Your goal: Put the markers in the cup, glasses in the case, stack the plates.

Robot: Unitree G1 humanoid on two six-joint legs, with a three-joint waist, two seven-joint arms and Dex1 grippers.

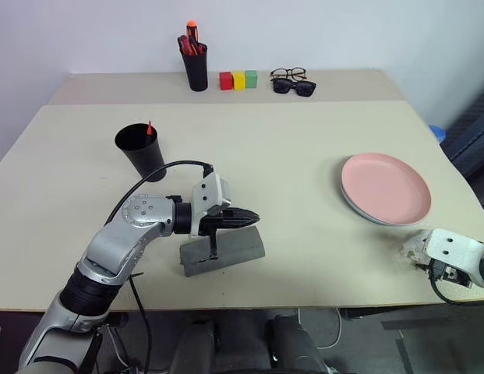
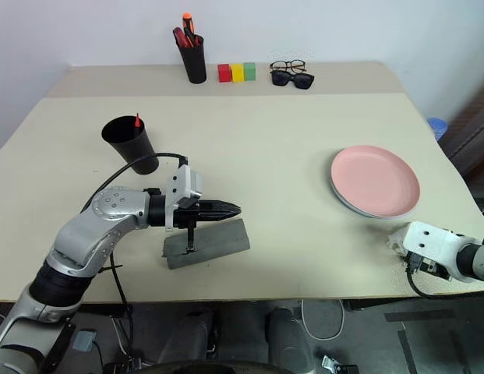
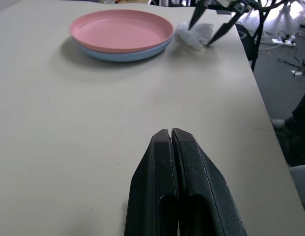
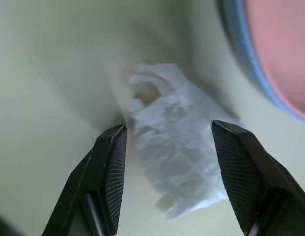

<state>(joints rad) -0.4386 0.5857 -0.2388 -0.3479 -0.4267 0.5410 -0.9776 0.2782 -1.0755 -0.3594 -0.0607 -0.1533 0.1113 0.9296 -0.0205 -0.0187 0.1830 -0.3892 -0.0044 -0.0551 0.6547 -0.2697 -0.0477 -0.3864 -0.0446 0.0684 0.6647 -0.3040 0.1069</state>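
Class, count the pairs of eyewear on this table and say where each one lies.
2. The clear-lensed glasses and the dark sunglasses lie together at the table's far edge, right of the coloured blocks. The grey case could hide more.

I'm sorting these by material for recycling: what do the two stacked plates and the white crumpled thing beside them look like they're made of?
The salmon pink round plate and the light blue plate under it look like smooth moulded plastic: even colour, soft sheen, thin rims. The white crumpled wad looks like tissue or thin paper, matte, with soft irregular creases; which of the two is unclear.
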